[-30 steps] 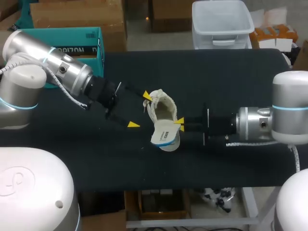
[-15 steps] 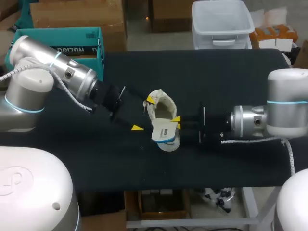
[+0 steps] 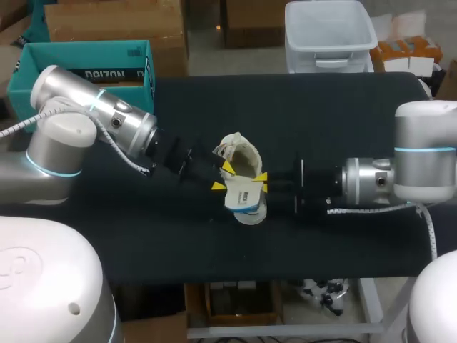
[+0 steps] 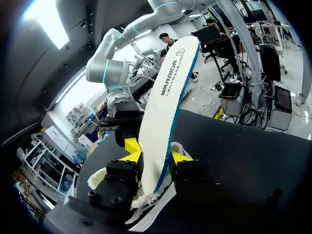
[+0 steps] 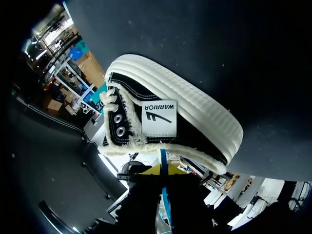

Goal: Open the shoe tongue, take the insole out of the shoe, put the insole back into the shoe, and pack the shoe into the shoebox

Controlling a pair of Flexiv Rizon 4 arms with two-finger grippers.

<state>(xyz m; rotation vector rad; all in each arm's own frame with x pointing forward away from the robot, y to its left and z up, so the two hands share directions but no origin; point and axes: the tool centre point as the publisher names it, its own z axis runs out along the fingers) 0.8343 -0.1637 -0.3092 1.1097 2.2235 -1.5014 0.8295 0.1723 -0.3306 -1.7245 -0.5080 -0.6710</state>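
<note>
Two grippers meet at one spot near the middle of the black table (image 3: pixel 343 114). The shoe (image 3: pixel 241 156) lies there, well in from every edge. Bare tabletop shows on all sides of it, widest toward the far right corner and narrower toward the near edge. The left arm comes in low from the far left and the right arm lies straight across from the right, so both flanks of the shoe are taken up by arms. The teal shoebox (image 3: pixel 78 73) sits at the far left corner, well apart from the shoe, behind the left arm.

The insole (image 3: pixel 243 199), white with a blue rim, stands up out of the shoe on its near side, with its lower end at the fleecy mouth. The right gripper (image 3: pixel 263 180) is clamped on the insole's edge; in its wrist view the blue rim runs thin between the yellow tips, with the shoe's ribbed white sole just ahead. The left gripper (image 3: pixel 223 176) is at the shoe's left side. In its wrist view the insole rises straight through it, but I cannot tell whether it has a grip.
</note>
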